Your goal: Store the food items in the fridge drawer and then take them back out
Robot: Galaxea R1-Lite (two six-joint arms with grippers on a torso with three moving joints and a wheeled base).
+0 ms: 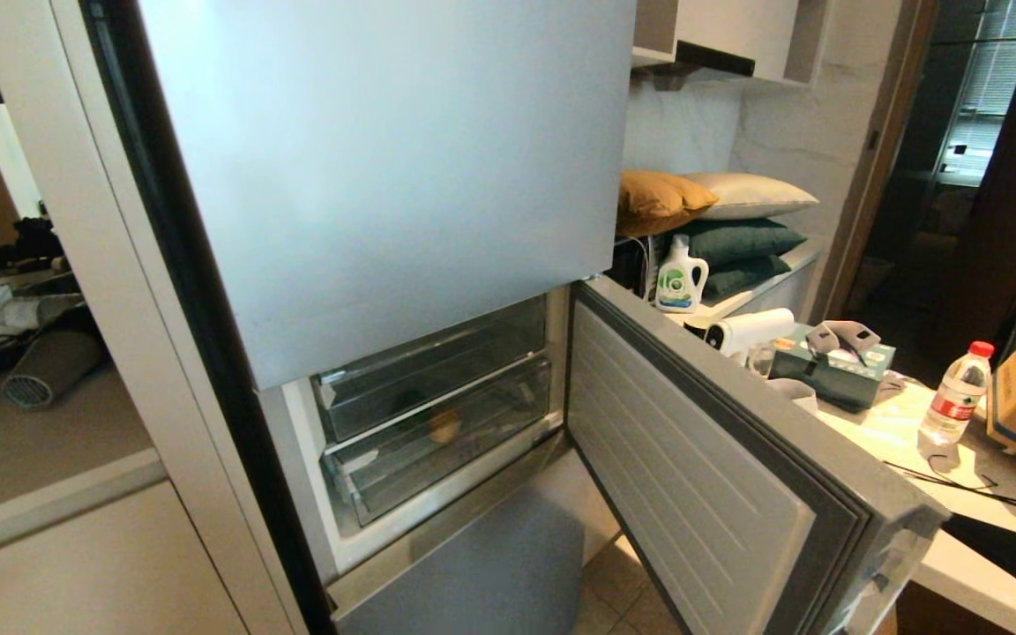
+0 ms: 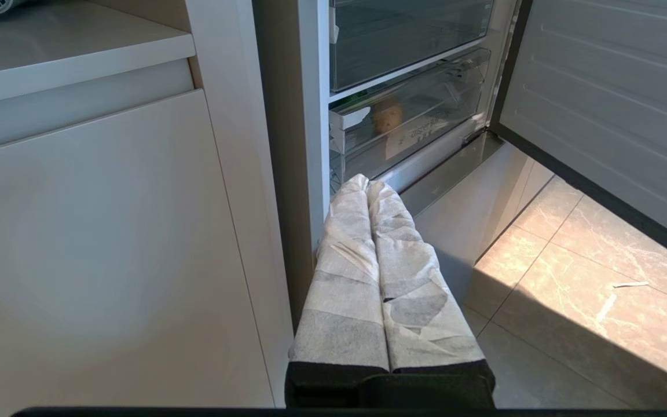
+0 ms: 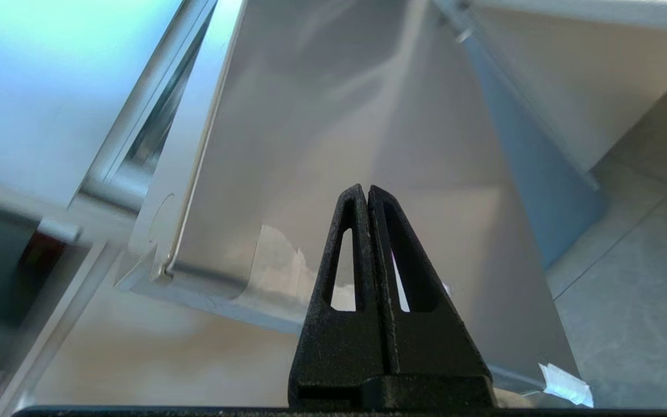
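Fridge drawer (image 1: 446, 441): a wide, shallow bin of clear plastic with a transparent front wall, lower of two such bins in the open compartment; it sat pushed in, directly under the upper clear drawer (image 1: 433, 366).
Drawer axis: its long side ran across the compartment, front wall facing out toward the swung-open door (image 1: 702, 494).
Bun (image 1: 444, 429): a round tan-brown lump with a matte, mottled skin, seen through the front wall, lying inside the lower drawer near its middle.
Pepper (image 1: 408, 402): only a dark green shape behind the plastic, just above and beside the bun; which bin held it could not be told.
Door: matte grey outside, its inner liner pale and ribbed with horizontal grooves, hinged on the drawer's right.
Left gripper (image 2: 367, 184): fingers wrapped in white fabric, pressed together with nothing between them, low and in front of the drawer, pointing toward it.
Right gripper (image 3: 366, 190): black slotted fingers clenched flat on each other, empty, aimed at a smooth silver-grey fridge panel (image 3: 333, 145); its place relative to the drawer could not be told.
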